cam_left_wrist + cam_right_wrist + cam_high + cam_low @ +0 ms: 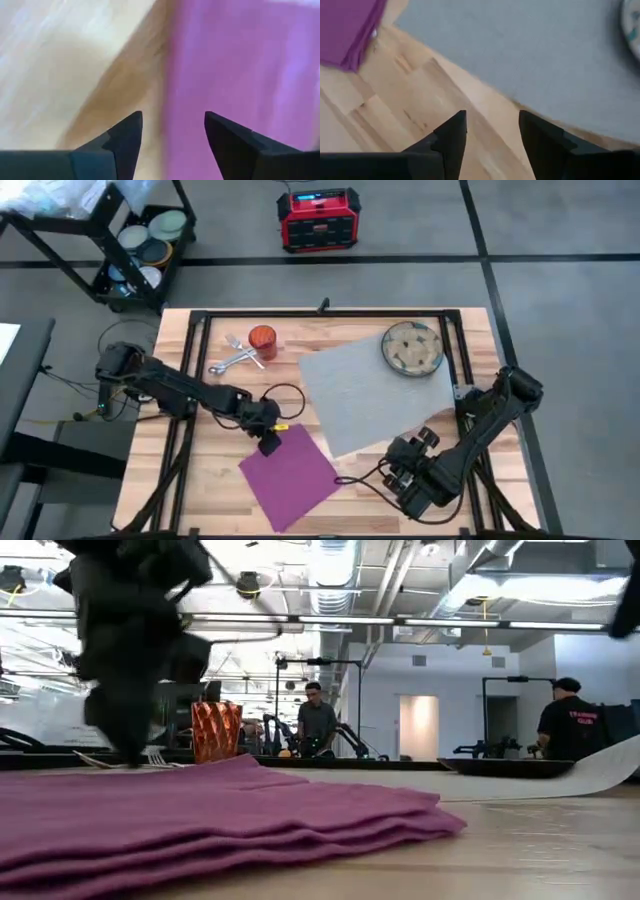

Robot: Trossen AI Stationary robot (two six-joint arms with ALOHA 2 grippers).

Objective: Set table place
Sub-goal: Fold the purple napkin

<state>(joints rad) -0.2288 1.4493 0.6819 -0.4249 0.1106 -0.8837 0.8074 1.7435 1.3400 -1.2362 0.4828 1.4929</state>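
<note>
- Left pincer (270, 442): your working tool hangs at the upper corner of the magenta napkin (291, 473). Its fingers (126, 136) stand apart with nothing between them; the wrist view shows them straddling the napkin's edge where cloth meets bare wood.
- Right pincer (408, 477): parked low over the near right part of the surface (215, 475), fingers spread and empty, just off the near edge of the grey mat (365, 395).
- Napkin: lies folded in several layers, flat on the wood and turned diamond-wise, left of the mat's near corner and close to it. The low view shows the folds stacked and loose.
- Mat: sits skewed across the middle of the surface. The beige plate (412, 348) rests on its far right corner, partly overhanging.
- Cutlery (234, 354) and the orange cup (262, 341): grouped on bare wood at the far left, well apart from the mat.
- Judgement: the step in hand appears to be taking the napkin. Most of the setting is not yet laid.
- Advice: lower squarely so one finger goes under all layers at the edge, not between them. Close fully before lifting. Lift straight, then carry; dragging would likely unfold the cloth or nudge the mat.
</note>
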